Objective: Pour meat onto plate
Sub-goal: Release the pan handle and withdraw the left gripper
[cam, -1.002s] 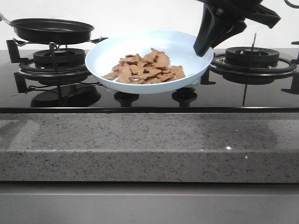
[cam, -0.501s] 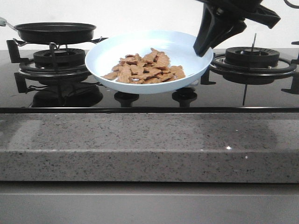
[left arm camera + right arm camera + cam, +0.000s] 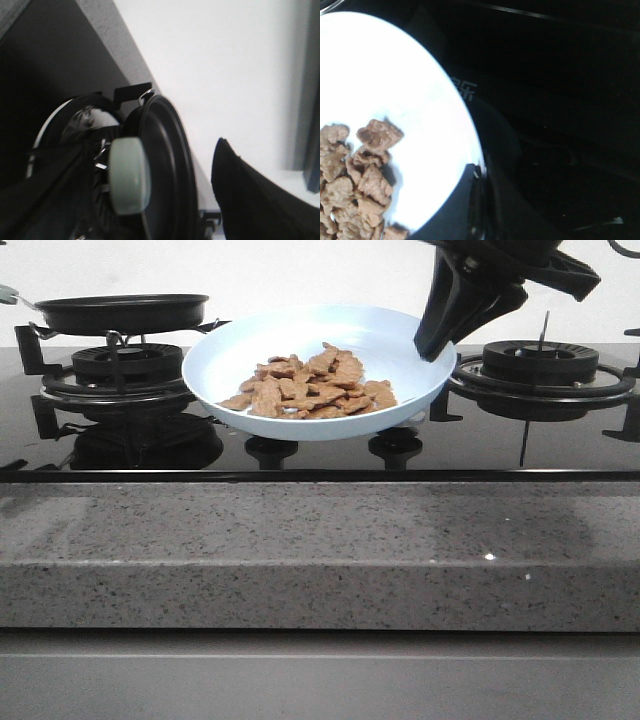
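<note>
Black stovetop [image 3: 300, 455] beneath tilted, lifted plate [image 3: 380, 335], meat [image 3: 315, 385] heaping low; right tool [image 3: 437, 345] clamping rim; frying pan [image 3: 120, 312] sitting leftward, left tool's state indiscernible.

- You have the plate [image 3: 322, 340]: wide, shallow, round and pale blue, with a smooth raised rim. It hangs clear of the black cooktop between the two burners, tipped so its open face leans toward you.
- Your meat [image 3: 313, 383] lies inside as a loose heap of small, flat, reddish-brown pieces, gathered on the plate's lower front part.
</note>
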